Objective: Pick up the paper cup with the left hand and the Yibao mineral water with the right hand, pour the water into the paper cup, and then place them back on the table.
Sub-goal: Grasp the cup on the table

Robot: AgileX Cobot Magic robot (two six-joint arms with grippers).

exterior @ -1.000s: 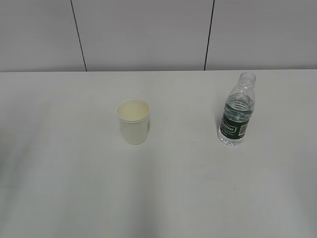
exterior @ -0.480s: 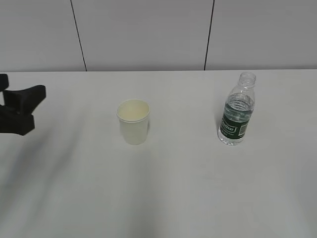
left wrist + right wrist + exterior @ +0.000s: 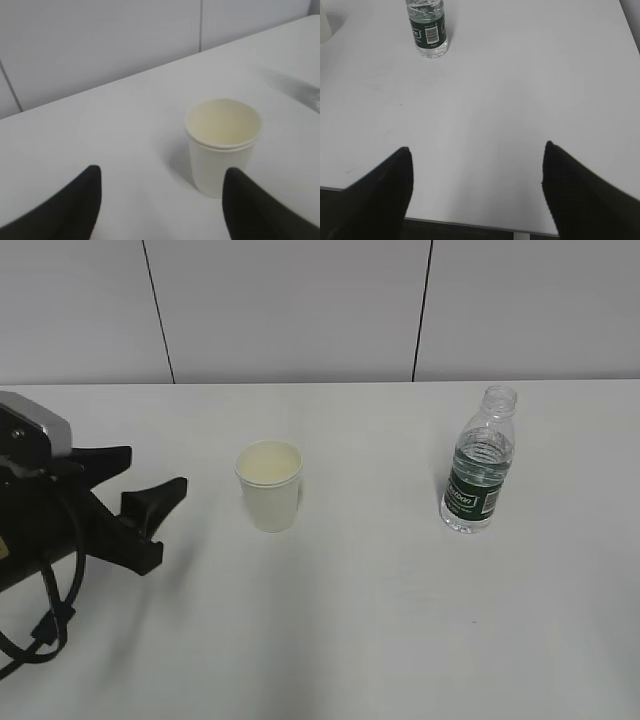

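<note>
Outside camera: paper cup [image 3: 269, 486] upright mid-table [image 3: 350, 640], bottle [image 3: 479, 464] well off to its right, capless, part full of water [image 3: 484, 458]. Left gripper [image 3: 130, 495] left of the cup, fingers spread wide, nothing held, not touching it.

Left wrist cam: cup [image 3: 223, 144] ahead but off to the right, in line with the right fingertip, not centred between the two.

Right wrist cam: right gripper [image 3: 477, 187] splayed open too, empty, hanging near the table edge. Bottle [image 3: 428, 28] far ahead, upper left.
</note>
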